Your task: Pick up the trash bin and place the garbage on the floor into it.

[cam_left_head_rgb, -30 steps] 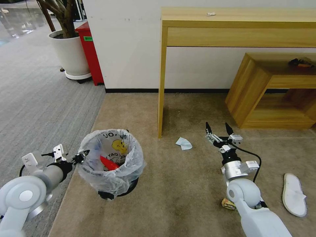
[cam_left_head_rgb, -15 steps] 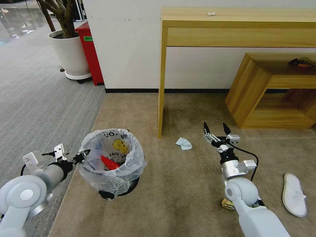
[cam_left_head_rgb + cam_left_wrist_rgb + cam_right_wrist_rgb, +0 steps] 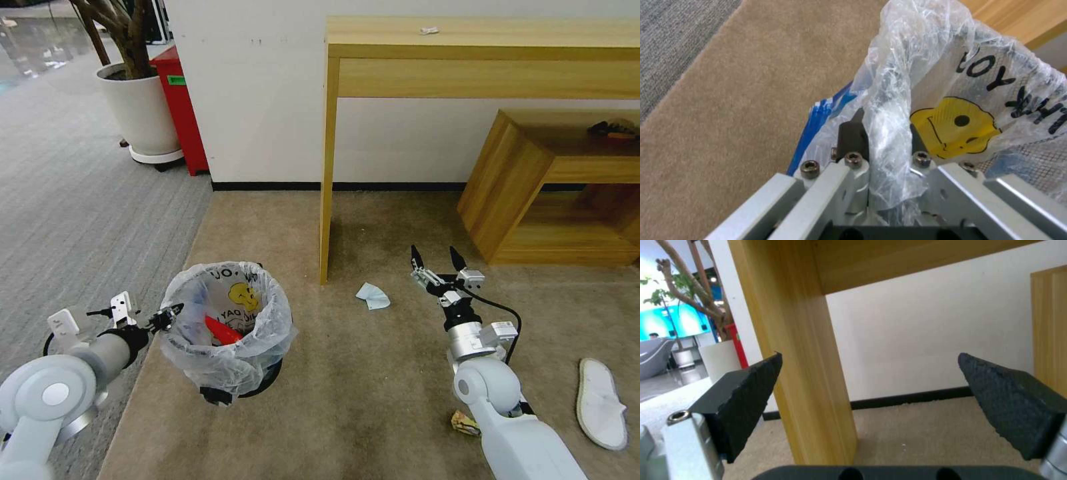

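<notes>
The trash bin [image 3: 227, 327], dark and lined with a crinkly white bag bearing a yellow figure, hangs just above the beige floor [image 3: 373, 373]. My left gripper [image 3: 168, 315] is shut on the bin's rim and bag [image 3: 889, 133]. A red wrapper [image 3: 220, 330] lies inside. On the carpet lie a pale blue crumpled paper [image 3: 372, 296], a white slipper [image 3: 601, 403] and a small yellow wrapper [image 3: 465, 423] beside my right arm. My right gripper [image 3: 437, 257] is open and empty, raised to the right of the paper, its fingers [image 3: 746, 396] spread wide.
A tall wooden table [image 3: 480, 40] stands against the wall, its leg [image 3: 327, 200] just behind the paper. A low wooden shelf [image 3: 553, 193] sits at the right. A potted plant [image 3: 137, 107] and a red box [image 3: 180, 107] stand on the grey carpet at the left.
The right gripper has shifted slightly to the left and away from me, still open. I have rolled forward a little. The bin stays held by the left gripper.
</notes>
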Robot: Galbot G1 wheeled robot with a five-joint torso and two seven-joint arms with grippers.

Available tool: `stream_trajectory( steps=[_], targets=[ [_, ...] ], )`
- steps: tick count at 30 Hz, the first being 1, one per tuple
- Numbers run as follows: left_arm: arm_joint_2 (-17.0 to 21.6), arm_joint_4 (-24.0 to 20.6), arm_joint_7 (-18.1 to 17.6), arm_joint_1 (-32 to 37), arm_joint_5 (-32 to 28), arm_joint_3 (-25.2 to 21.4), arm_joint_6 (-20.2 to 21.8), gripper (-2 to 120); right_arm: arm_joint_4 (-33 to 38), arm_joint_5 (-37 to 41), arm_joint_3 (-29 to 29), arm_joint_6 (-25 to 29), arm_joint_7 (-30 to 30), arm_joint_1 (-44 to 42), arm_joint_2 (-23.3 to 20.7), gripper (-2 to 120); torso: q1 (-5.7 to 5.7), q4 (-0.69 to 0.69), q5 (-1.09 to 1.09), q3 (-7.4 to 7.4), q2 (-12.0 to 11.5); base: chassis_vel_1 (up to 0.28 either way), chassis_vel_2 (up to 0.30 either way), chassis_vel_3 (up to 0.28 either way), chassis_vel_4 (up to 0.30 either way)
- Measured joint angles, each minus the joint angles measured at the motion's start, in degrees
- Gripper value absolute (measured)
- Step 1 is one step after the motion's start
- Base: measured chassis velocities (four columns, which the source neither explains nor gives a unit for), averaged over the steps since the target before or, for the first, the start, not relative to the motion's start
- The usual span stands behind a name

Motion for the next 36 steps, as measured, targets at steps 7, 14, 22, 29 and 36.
stream_trajectory(
  steps=[7,14,22,29,36],
  targets=[
    [0.1,0.0,0.0,0.1,-0.1,-0.2,0.0,3,0.0,0.0,-0.2,0.0,0.0,0.1,0.2,100,0.0,0.02,0.0,0.0,0.0,-0.044,0.067,0.063,-0.063],
    [0.1,-0.6,0.2,0.3,-0.4,-0.4,0.0,3,0.1,-0.1,-0.3,0.0,0.0,0.1,0.2,100,0.0,0.0,0.0,0.0,0.0,-0.076,0.055,0.058,-0.063],
    [0.0,-1.1,0.4,0.6,-0.4,-0.5,0.0,3,0.4,-0.1,-0.2,0.0,0.0,-0.1,0.1,100,0.0,0.01,0.0,0.0,0.0,-0.062,0.063,0.064,-0.061],
    [-0.2,-1.1,0.2,0.6,0.1,-0.3,0.0,3,0.4,-0.1,-0.2,0.0,0.0,-0.1,0.0,100,0.0,0.0,0.0,0.0,0.0,-0.06,0.059,0.062,-0.059],
    [-0.1,-1.1,0.2,0.6,0.1,-0.5,0.0,3,0.3,0.0,-0.2,0.0,-0.1,0.1,-0.1,100,0.0,0.02,0.0,0.0,0.0,-0.067,0.069,0.068,-0.069]
  ],
)
